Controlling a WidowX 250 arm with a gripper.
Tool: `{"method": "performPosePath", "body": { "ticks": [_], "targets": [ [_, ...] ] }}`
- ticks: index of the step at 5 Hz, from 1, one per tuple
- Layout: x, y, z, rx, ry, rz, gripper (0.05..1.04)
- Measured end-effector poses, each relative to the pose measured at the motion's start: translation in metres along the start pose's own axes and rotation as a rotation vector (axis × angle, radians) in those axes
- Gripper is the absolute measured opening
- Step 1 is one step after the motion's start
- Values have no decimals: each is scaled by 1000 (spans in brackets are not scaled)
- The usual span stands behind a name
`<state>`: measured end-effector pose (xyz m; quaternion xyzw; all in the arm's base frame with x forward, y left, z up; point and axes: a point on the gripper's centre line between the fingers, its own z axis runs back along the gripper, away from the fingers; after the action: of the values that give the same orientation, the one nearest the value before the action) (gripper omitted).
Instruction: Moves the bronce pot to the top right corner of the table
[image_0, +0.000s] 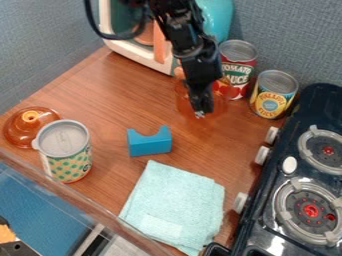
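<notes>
1. Gripper (200, 112): upper centre of frame, black, pointing down at the amber pot; can't tell whether it is released, clenched or grasping the wall
2. Amber pot (182, 103): task item, see-through, upper centre, around or right at the gripper tip; can't tell if the tip is inside it or against its wall, nor whether the pot touches the wood; can't make out any other contents
3. Black arm (184, 37): comes in from the top edge, slanting down to the pot
4. Red can (237, 65): just right of the pot as seen, upright, grey flat top, contents hidden
5. Yellow can (273, 97): beside the red one, nearer the stove, upright, grey flat top, contents hidden
6. White toy oven (137, 54): top of frame, behind the arm, teal inside, orange handle (160, 44); contents can't be made out
7. Teal item (217, 19): top edge, behind the arm, partly hidden, can't tell what it is
8. Blue block (149, 144): centre left, curved notch facing up
9. Teal cloth (175, 207): folded, flat, lower centre
10. Dotted can (65, 152): left side, upright, green dots, grey top, contents hidden
11. Amber lid (23, 131): far left, knob up, partly behind the dotted can
12. Stove (264, 220): right side, dark, two burners with red centres, pale knobs along its left edge
13. All on a brown wood table (113, 95), blue-grey walls behind
</notes>
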<state>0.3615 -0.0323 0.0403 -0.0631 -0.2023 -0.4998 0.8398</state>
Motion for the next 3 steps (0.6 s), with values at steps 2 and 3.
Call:
{"method": "performPosePath", "body": {
  "ticks": [2,3],
  "targets": [
    [4,-8,-31,-45,-5,-46,72],
    [5,-8,-33,-60,-5,-50,100]
  ]
}}
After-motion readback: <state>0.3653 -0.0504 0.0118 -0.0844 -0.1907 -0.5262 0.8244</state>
